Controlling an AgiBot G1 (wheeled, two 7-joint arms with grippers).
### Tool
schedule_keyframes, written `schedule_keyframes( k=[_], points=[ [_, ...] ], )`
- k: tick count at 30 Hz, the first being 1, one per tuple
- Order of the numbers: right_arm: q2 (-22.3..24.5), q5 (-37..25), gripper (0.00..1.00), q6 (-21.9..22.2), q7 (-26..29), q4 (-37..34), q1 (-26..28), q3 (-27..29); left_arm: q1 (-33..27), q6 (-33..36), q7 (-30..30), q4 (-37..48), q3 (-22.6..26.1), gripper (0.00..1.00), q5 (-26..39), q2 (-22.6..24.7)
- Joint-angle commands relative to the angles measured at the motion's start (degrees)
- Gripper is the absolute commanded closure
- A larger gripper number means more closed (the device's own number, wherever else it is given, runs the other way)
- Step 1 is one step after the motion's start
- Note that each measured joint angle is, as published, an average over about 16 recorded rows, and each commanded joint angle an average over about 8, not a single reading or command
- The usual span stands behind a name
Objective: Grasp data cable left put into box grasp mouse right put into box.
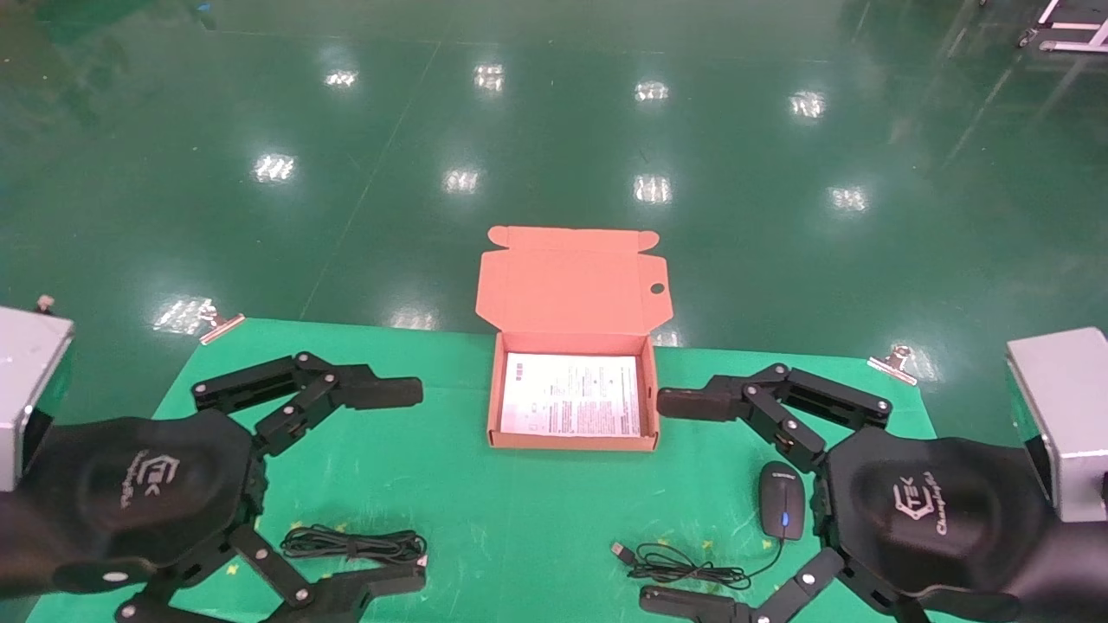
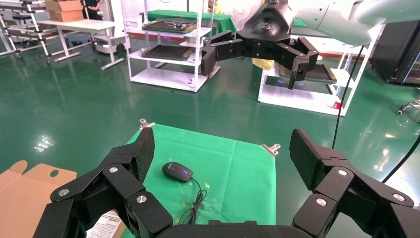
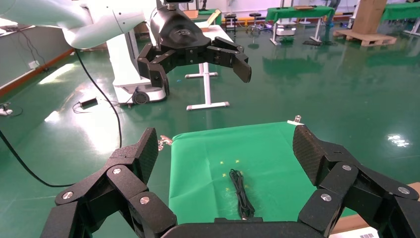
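The orange-brown box (image 1: 571,442) stands open at the table's middle back, its lid (image 1: 571,290) raised and a white printed sheet inside. The data cable (image 1: 353,545), a narrow black bundle, lies front left; the right wrist view shows it too (image 3: 241,192). The black mouse (image 1: 782,510) with a blue-lit wheel lies front right, and the left wrist view shows it as well (image 2: 177,171). Its loose cord (image 1: 684,567) trails leftward. My left gripper (image 1: 407,484) hovers open above the data cable. Above the mouse's cord, left of the mouse, my right gripper (image 1: 668,500) is open and holds nothing.
A green cloth (image 1: 519,519) covers the table, held by metal clips (image 1: 221,327) at its back corners. Beyond the table edge is a glossy green floor. White shelving racks (image 2: 168,44) stand far off.
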Motion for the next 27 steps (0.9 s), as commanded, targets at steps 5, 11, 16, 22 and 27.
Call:
schedule_keyframes(
  k=[5, 11, 16, 22, 27],
  points=[
    [0.00, 0.00, 0.00, 0.00, 0.00, 0.00, 0.00, 0.00, 0.00, 0.00, 0.00, 0.00, 0.00, 0.00, 0.00, 0.00],
    [0.00, 0.00, 0.00, 0.00, 0.00, 0.00, 0.00, 0.00, 0.00, 0.00, 0.00, 0.00, 0.00, 0.00, 0.00, 0.00],
    [0.00, -0.09, 0.00, 0.09, -0.01, -0.05, 0.03, -0.03, 0.01, 0.02, 0.00, -0.01, 0.00, 0.00, 0.01, -0.02],
    [0.65, -1.05, 0.00, 0.51, -0.25, 0.11, 0.02, 0.00, -1.03, 0.31, -0.10, -0.61, 0.86, 0.00, 2.19, -0.26],
    [1.54, -4.85, 0.00, 0.56, -0.94, 1.61, 1.49, -0.88, -4.76, 1.16, -0.96, -1.68, 3.62, 0.00, 8.69, -0.16]
  ],
)
